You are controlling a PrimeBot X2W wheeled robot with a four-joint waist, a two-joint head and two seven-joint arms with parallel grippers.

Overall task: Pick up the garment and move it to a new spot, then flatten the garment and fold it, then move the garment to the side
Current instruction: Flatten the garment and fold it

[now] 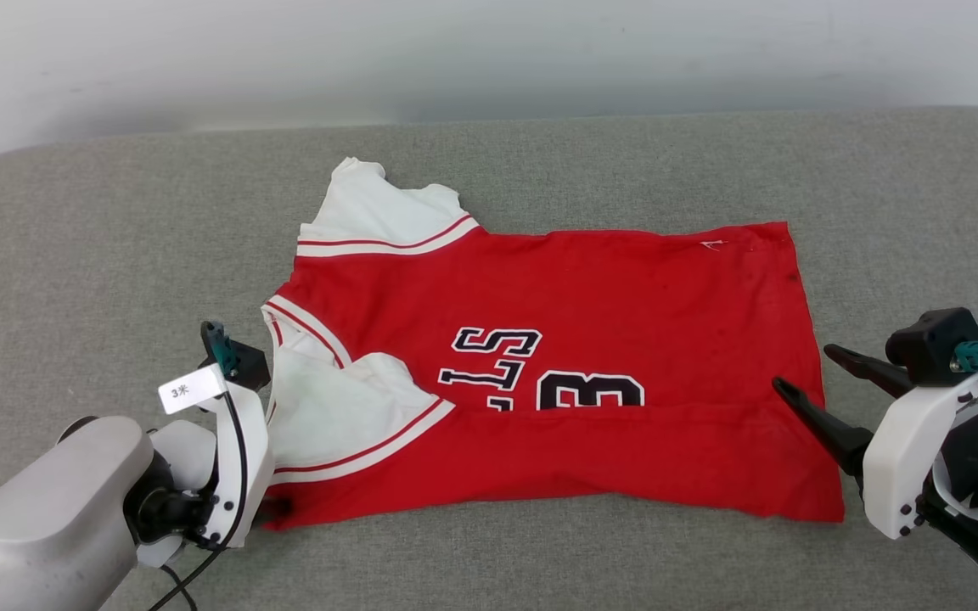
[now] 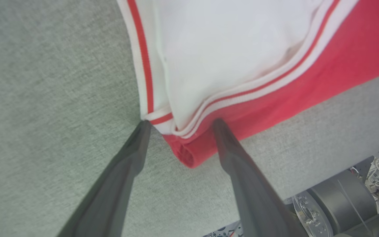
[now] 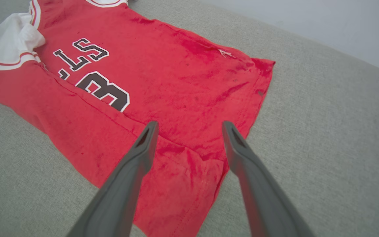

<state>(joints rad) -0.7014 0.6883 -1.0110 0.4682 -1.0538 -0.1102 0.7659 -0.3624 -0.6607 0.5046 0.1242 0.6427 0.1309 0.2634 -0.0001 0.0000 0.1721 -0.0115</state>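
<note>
Grey cushion point(image 1: 540, 153) | garment point(image 1: 625, 280) lettering point(image 1: 497, 356) half-hidden by fold point(image 1: 582, 458) | L jaws released | R jaws released

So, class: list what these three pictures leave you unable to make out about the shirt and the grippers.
Head view: the folded-up near edge of the garment covers the lower lettering.
Head view: the left gripper is mostly hidden behind its own wrist.
Right wrist view: the right gripper covers part of the near hem.

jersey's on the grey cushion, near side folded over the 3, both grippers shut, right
No: both the left gripper and the right gripper are open, fingers spread, as the wrist views show. The rest about the jersey holds.
</note>
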